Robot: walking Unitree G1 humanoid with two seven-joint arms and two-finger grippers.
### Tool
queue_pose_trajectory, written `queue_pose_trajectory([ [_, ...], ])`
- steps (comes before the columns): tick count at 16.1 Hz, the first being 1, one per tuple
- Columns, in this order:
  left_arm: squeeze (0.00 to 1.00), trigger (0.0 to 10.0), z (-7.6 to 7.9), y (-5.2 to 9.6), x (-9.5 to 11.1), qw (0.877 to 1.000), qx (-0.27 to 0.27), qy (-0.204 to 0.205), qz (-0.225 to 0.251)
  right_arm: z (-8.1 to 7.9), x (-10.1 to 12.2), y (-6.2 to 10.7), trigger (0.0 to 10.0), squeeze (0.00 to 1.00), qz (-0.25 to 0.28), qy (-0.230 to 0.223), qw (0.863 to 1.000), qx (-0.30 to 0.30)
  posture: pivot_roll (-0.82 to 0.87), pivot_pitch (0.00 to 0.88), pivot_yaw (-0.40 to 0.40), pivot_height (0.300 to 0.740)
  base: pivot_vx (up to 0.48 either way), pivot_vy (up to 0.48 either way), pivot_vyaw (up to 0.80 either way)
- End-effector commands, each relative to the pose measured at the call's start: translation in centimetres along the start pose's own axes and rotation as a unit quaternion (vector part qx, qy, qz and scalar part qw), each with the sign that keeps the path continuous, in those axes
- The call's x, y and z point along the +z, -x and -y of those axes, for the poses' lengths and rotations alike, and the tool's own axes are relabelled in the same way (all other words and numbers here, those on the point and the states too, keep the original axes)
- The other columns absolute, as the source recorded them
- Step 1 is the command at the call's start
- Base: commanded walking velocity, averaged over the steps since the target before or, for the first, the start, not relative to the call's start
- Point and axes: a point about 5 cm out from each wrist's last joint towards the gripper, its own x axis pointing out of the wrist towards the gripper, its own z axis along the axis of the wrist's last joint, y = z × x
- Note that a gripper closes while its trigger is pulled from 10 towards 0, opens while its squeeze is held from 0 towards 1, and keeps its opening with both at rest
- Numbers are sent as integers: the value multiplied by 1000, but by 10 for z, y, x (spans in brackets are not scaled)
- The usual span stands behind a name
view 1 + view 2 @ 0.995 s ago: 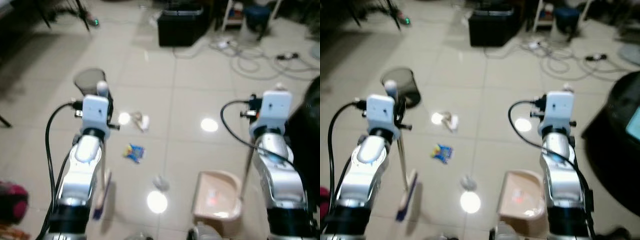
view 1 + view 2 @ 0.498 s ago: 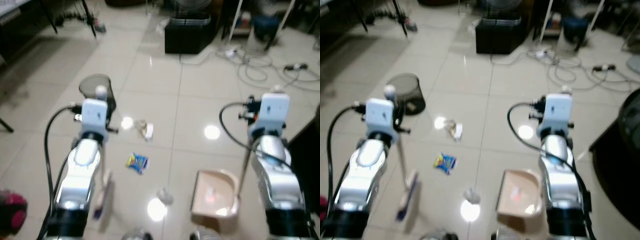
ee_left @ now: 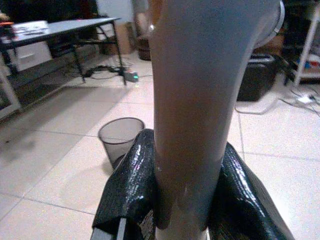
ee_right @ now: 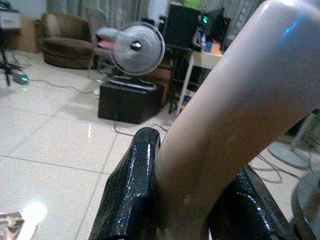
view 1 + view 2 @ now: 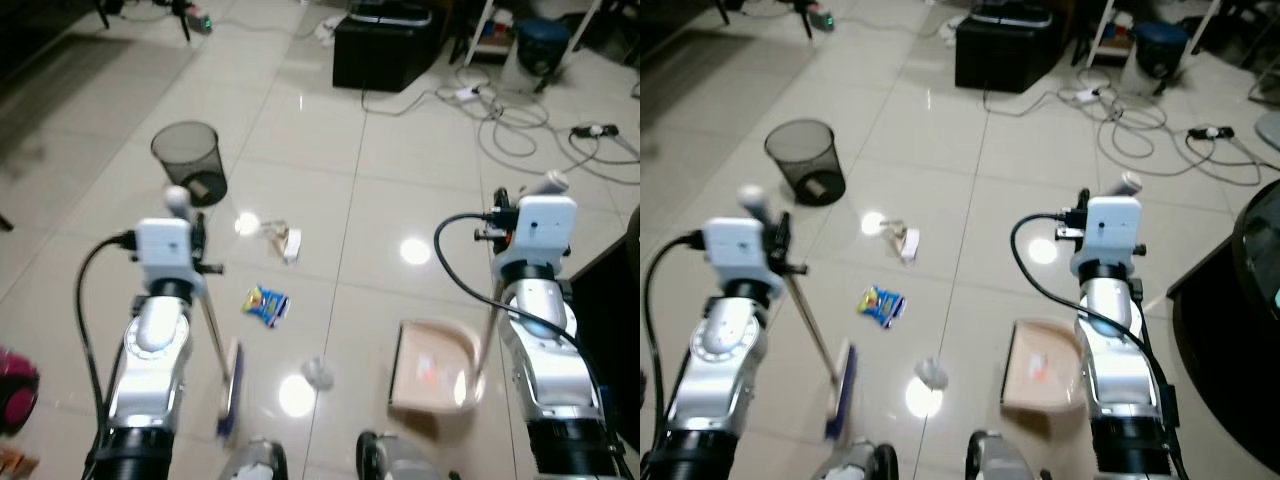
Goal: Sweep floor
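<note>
My left gripper is shut on the grey handle of a broom. The handle leans down to the broom's blue-edged head on the tiles. My right gripper is shut on the pale handle of a pink dustpan, which rests on the floor in front of my right arm. Three scraps lie between the arms: crumpled paper, a blue and yellow wrapper and a small white wad just right of the broom head.
A black mesh bin stands beyond the left arm. A black box and loose cables lie at the back. A dark round table fills the right edge. A red object sits at far left.
The camera has moved, so the whole view has shifted and sharpened. The broom handle leans more and its head sits closer to the white wad. Both grips are unchanged.
</note>
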Motion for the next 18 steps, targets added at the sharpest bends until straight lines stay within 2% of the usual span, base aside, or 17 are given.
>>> queue_pose_trajectory([
  [1, 0, 10000, -1, -4, 8, 1000, 4, 7, 24, 1, -1, 0, 10000, 0, 4, 10, 1000, 5, -104, 240, -22, 740, 0, 0, 0],
  [4, 0, 10000, 11, -10, 13, 999, 0, 19, 37, 9, -4, -1, 10000, 0, -12, 39, 999, 17, -149, 270, -62, 740, 0, 0, 0],
  [8, 0, 10000, 17, -4, 9, 999, -15, 22, 38, 10, -1, 3, 10000, 0, -11, 53, 999, 8, -166, 245, -32, 740, 0, 0, 0],
  [11, 0, 10000, 16, -6, 9, 999, -18, 17, 38, 12, -5, 9, 10000, 0, -20, 58, 998, 4, -159, 228, -12, 740, 0, 0, 0],
  [14, 0, 10000, 15, -16, 11, 999, -24, -2, 41, 7, -1, 5, 10000, 0, -11, 48, 999, -2, -139, 265, -2, 740, 0, 0, 0],
  [16, 0, 10000, 11, -19, 11, 999, -15, -9, 39, 5, -1, 5, 10000, 0, -2, 45, 999, -6, -112, 255, 15, 740, 0, 0, 0],
  [18, 0, 10000, 4, -18, 6, 999, -10, -20, 31, 5, -5, 7, 10000, 0, 2, 40, 999, -30, -86, 287, 22, 740, 0, 0, 0],
])
